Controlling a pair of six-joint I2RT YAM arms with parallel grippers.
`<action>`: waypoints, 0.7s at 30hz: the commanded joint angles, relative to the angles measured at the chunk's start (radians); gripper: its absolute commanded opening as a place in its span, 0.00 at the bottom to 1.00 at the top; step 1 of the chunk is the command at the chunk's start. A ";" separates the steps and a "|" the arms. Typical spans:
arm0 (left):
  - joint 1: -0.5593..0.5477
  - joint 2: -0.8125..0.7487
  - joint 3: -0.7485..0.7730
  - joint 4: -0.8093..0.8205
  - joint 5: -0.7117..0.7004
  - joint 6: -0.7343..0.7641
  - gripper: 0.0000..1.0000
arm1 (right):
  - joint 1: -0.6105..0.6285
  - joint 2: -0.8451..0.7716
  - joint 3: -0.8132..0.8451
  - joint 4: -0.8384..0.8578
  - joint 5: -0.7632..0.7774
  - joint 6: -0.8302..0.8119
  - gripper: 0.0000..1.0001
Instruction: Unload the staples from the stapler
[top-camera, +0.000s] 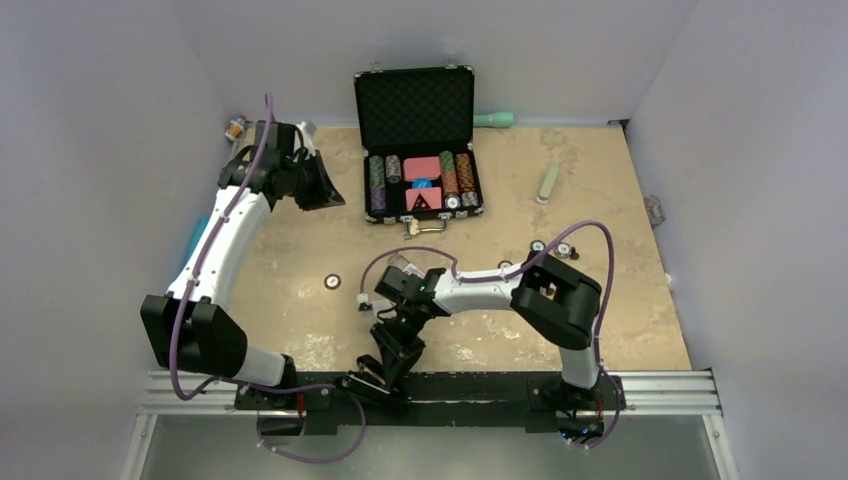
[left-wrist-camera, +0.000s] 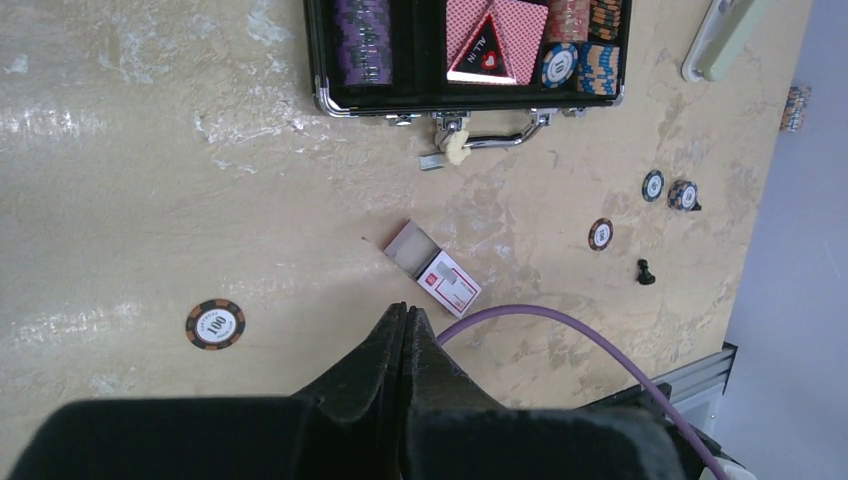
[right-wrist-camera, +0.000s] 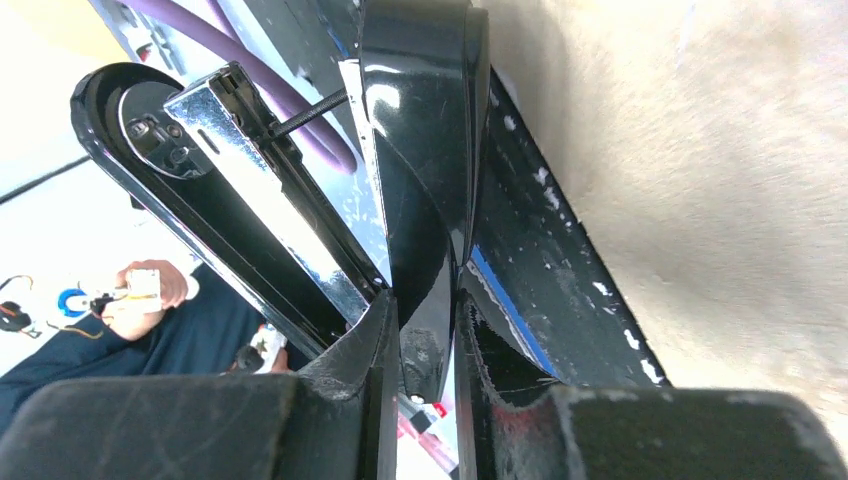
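The right end effector (right-wrist-camera: 420, 322) is narrowed onto the stapler (right-wrist-camera: 425, 150), its fingers pinching the glossy black body from both sides. The stapler is at the middle of the desk's near edge, over the black rail between the two arm bases (top-camera: 366, 386). It is hinged open, and its chrome magazine (right-wrist-camera: 250, 190) is swung away from the gripped part. Whether any staples sit in the magazine cannot be made out. The left end effector (left-wrist-camera: 405, 325) is raised near the far left corner, its fingers pressed together with nothing between them. Under its camera lie a small red-labelled box (left-wrist-camera: 432, 265) and a poker chip (left-wrist-camera: 215, 323), with an open chip case (top-camera: 415, 105) at the far edge.
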 joint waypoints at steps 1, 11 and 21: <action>0.003 -0.035 -0.002 0.041 0.022 0.017 0.00 | -0.022 -0.008 0.094 -0.024 -0.058 -0.043 0.00; 0.019 -0.123 0.031 -0.024 0.043 0.014 0.00 | -0.181 -0.123 0.208 -0.146 0.009 -0.065 0.00; 0.037 -0.269 -0.025 -0.092 0.017 0.019 0.81 | -0.396 -0.187 0.440 -0.344 0.300 -0.071 0.00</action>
